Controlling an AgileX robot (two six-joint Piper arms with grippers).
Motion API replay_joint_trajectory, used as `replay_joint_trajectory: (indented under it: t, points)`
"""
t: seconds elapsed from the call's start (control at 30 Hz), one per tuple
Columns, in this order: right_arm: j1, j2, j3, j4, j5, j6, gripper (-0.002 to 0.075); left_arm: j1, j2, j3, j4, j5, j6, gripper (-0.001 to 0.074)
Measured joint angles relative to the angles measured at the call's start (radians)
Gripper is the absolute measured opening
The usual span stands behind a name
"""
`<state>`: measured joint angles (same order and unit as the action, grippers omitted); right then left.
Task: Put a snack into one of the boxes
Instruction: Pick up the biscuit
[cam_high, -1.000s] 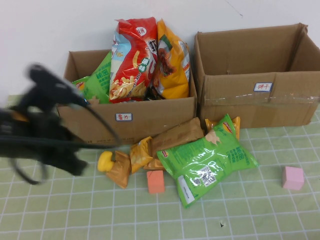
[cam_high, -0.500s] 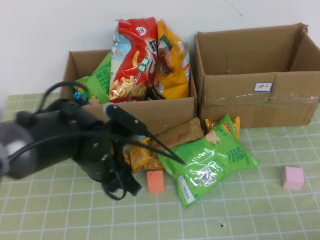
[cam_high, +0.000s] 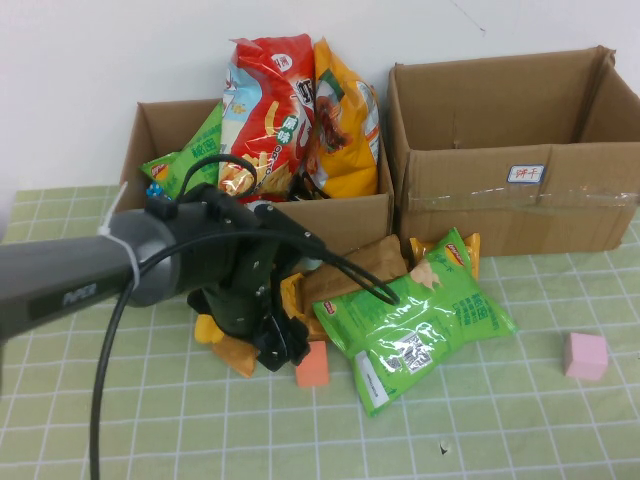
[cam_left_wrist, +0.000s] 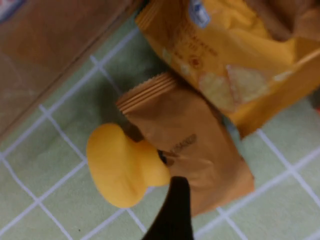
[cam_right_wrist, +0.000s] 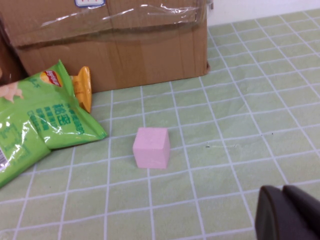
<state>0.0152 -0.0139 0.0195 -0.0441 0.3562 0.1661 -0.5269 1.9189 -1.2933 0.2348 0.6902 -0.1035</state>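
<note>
Left gripper: the left gripper (cam_high: 275, 340) is low over the green gridded tablecloth (cam_high: 500, 420), in front of the narrower brown cardboard box (cam_high: 300, 232), above the small snacks. In the left wrist view only one dark fingertip (cam_left_wrist: 172, 210) shows, but the gripper is almost fully open.
Right gripper: the right gripper (cam_right_wrist: 287, 212) shows only as a dark edge in its own wrist view, above the cloth and near a pink cube (cam_right_wrist: 151, 147). It is closed and empty.
Small snack: a small brown-orange foil packet (cam_left_wrist: 187, 142) lies flat on the cloth, just beside the dark fingertip. A round yellow toy-like piece (cam_left_wrist: 122, 165) touches its edge.
Other snacks: a larger orange bag (cam_left_wrist: 240, 60) lies next to the packet. A big green chip bag (cam_high: 420, 320) lies in front of the two boxes, with an orange cube (cam_high: 311, 364) near it.
Narrower box: it holds a red bag (cam_high: 268, 110), a yellow-orange bag (cam_high: 345, 120) and a green bag (cam_high: 195, 155), all standing upright.
Wider box: the wider brown cardboard box with clear tape (cam_high: 520, 200) stands to the right of the first one, open.
</note>
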Motion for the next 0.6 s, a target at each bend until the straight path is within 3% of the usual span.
replay_joint_trajectory:
  t: [0.3,0.6]
  points:
    - [0.000,0.000,0.000,0.000,0.000,0.000,-0.0002,0.093,0.054,-0.013,-0.028,-0.028,-0.051,0.0537]
    - [0.000,0.000,0.000,0.000,0.000,0.000,-0.0002,0.100,0.061,-0.017,-0.100,-0.087,0.002,0.0465]
